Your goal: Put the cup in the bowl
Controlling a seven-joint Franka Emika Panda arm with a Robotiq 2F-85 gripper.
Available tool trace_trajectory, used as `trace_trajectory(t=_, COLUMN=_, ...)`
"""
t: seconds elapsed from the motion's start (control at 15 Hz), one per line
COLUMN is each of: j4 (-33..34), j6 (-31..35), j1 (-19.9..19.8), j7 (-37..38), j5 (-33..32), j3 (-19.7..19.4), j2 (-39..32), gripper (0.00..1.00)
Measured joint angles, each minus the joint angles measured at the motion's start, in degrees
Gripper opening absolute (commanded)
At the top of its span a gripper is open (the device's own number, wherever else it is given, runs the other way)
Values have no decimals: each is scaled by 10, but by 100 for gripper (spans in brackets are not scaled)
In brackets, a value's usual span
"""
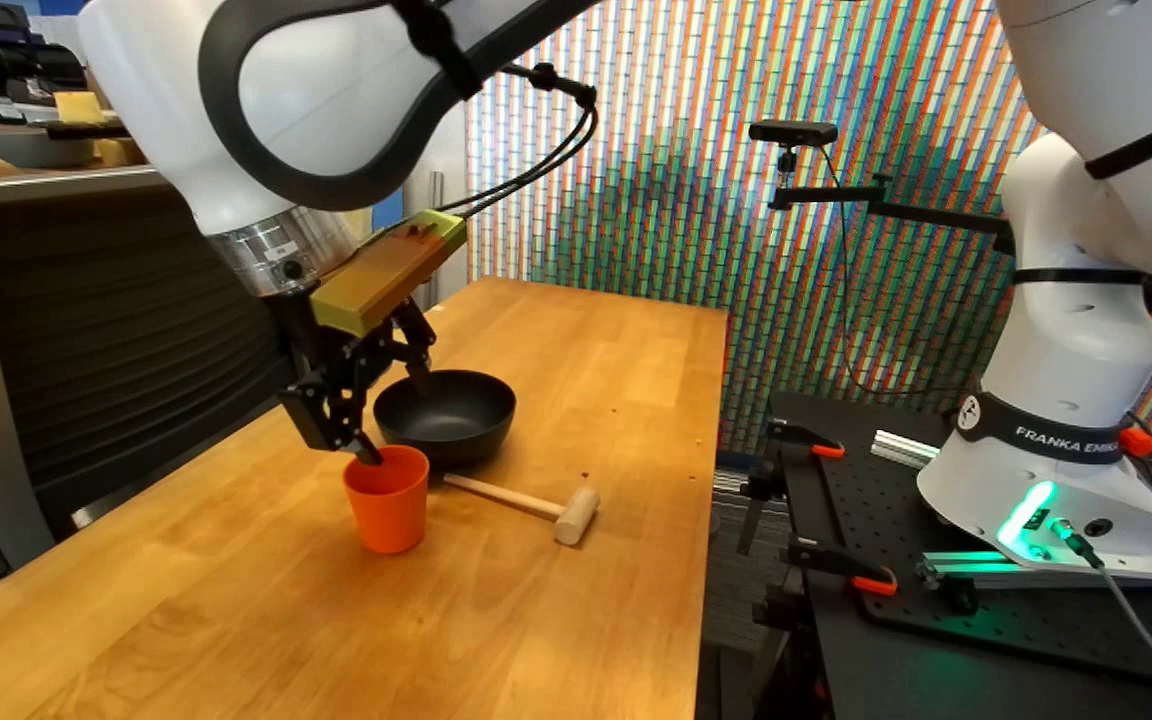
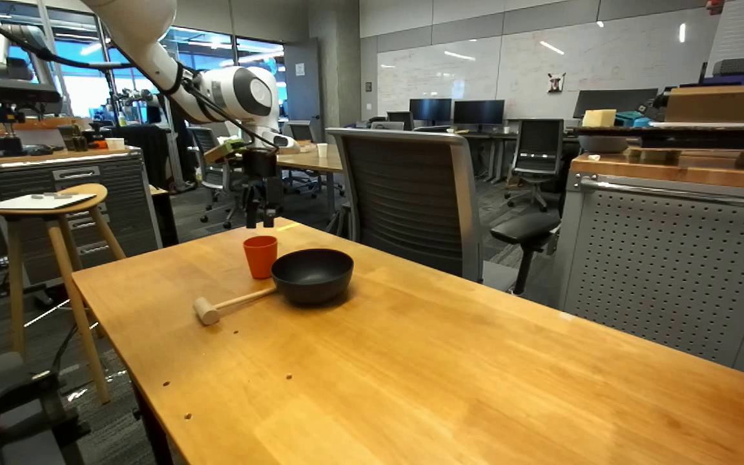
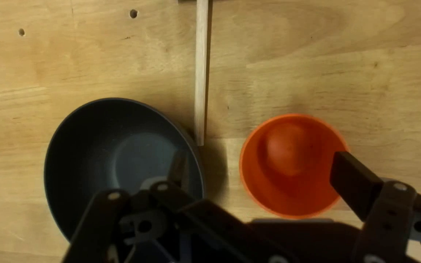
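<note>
The cup (image 1: 388, 515) looks smooth plastic, the bowl (image 2: 312, 284) matt, mallet (image 1: 548, 507) and table (image 1: 556, 620) wooden.

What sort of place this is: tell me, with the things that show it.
Probably a robotics lab with office space: a Franka-labelled robot base, a wide whiteboard with faint writing, and computer monitors in front of it.

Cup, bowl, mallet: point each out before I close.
Cup (image 1: 388, 518): in an exterior view, on the outer wall.
Bowl (image 2: 312, 285): in an exterior view, on the outer wall.
Mallet (image 3: 200, 73): in the wrist view, on the handle.
</note>
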State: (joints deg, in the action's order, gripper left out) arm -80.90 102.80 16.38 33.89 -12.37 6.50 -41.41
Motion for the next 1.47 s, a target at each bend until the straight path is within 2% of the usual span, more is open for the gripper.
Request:
trace_trajectory(t=0.07, j4=26, j6=-11, j1=0, j7=-5, j5=4, j3=-7, j2=-18, gripper=74)
trace_trajectory(t=0.13, j4=51, j6=-22, j1=0, j7=-11, j5=8, j3=-13, j2=-34, gripper=68)
trace_trajectory(t=0.53, j4=194, j6=-108, j1=-5, j7=-42, j5=60, j3=-32, j2=-126, gripper=20)
trace_trajectory(t=0.6, j4=216, j6=-126, j1=-6, j7=-46, j5=69, j3=-32, j2=-139, gripper=63)
trace_trajectory(t=0.67, j4=238, j6=-144, j1=-6, j7=-50, j5=77, j3=-32, j2=-153, gripper=58)
trace_trajectory(t=0.73, j4=256, j6=-161, j1=-7, j7=-53, j5=86, j3=-32, j2=-165, gripper=59)
trace_trajectory(t=0.8, j4=272, j6=-179, j1=-8, j7=-55, j5=94, j3=-32, j2=-176, gripper=31)
trace_trajectory(t=0.87, j4=286, j6=-194, j1=-9, j7=-57, j5=100, j3=-32, j2=-186, gripper=20)
trace_trajectory(t=0.93, j4=297, j6=-208, j1=-10, j7=-59, j5=105, j3=-32, j2=-195, gripper=20)
trace_trajectory(t=1.07, j4=314, j6=-229, j1=-11, j7=-60, j5=110, j3=-32, j2=-212, gripper=4)
trace_trajectory(t=1.13, j4=323, j6=-237, j1=-11, j7=-60, j5=111, j3=-32, j2=-219, gripper=0)
trace_trajectory(t=1.47, j4=361, j6=-272, j1=-10, j7=-64, j5=118, j3=-32, j2=-236, gripper=1)
